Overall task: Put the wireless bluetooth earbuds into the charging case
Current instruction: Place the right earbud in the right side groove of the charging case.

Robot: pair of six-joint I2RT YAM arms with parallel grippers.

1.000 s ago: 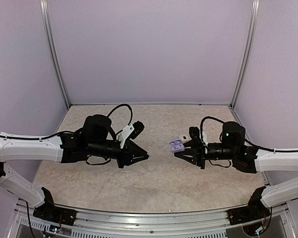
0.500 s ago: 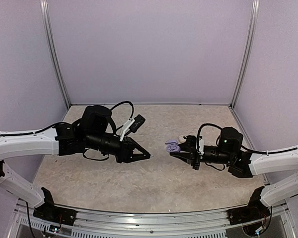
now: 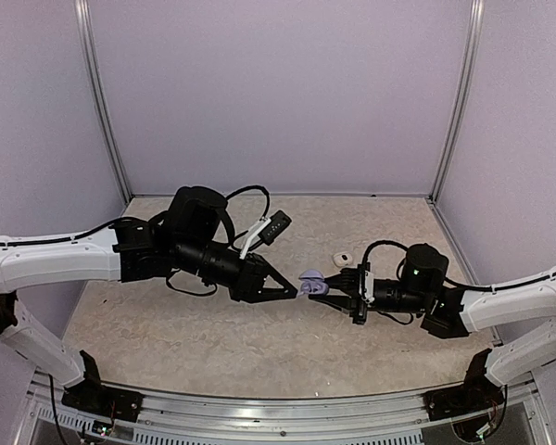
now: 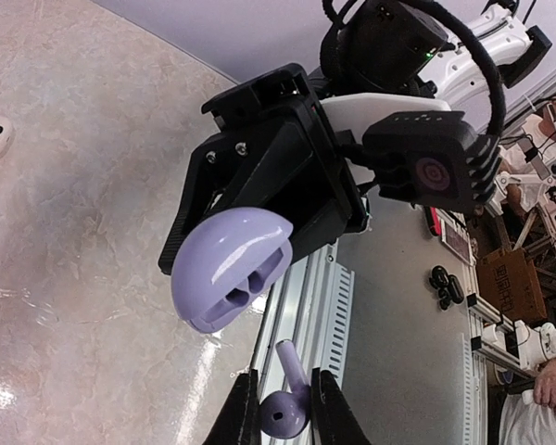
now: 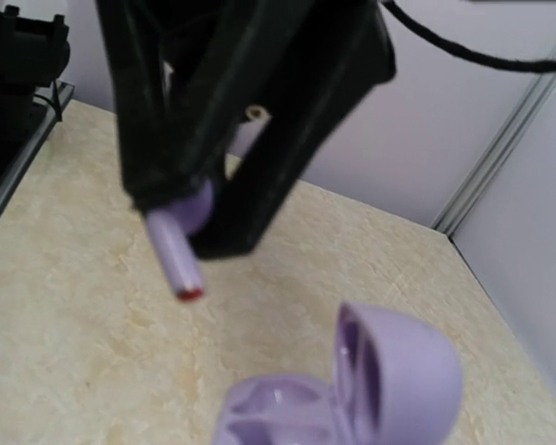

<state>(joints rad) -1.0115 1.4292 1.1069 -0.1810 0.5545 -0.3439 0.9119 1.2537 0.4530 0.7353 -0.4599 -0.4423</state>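
A lilac earbud (image 4: 285,413), pinched by the left end effector (image 3: 292,292), is poised beside the open case (image 4: 230,267) gripped by the right end effector (image 3: 326,287); socket alignment is needed.

The small lilac plastic stemmed earbud (image 4: 285,408) sits between my left fingertips (image 4: 244,417), its stem pointing ahead. Just beyond it, not touching, the rounded lilac plastic charging case (image 4: 230,267) sits between my right fingers (image 4: 187,218), with its lid open and its sockets facing the earbud. Both are above the beige marbled tabletop (image 3: 213,343). A small white rounded plastic case (image 3: 342,257) lies on the tabletop beyond my right fingers.
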